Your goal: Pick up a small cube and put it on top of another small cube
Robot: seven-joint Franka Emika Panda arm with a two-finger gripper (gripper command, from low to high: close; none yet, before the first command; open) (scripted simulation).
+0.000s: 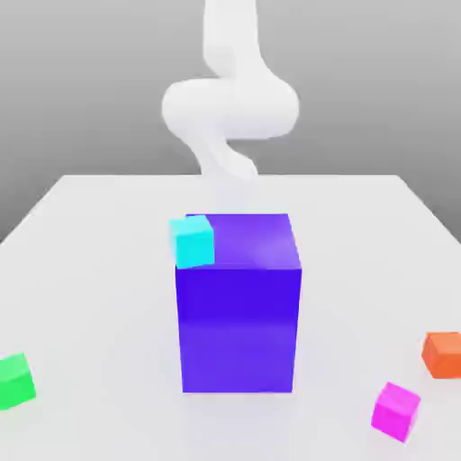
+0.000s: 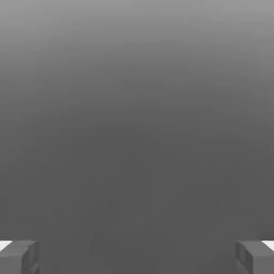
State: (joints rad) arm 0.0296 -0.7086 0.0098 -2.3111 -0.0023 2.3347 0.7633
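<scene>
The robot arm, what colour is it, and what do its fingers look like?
The arm is plain white, smooth and rounded, like fat tubes joined with bends. No cables or markings show on it. In the hand view, the gripper has two blocky grey fingers with square ends, each with a bit of white at its outer edge.

The pale white, smooth-shelled robot arm (image 1: 230, 103) is rising at the far side of the scene, bending midway. Its grey two-finger gripper (image 2: 137, 257) is standing wide open, empty.

Simulated tabletop: plain white table (image 1: 99, 225); flat grey backdrop; untextured coloured blocks
</scene>
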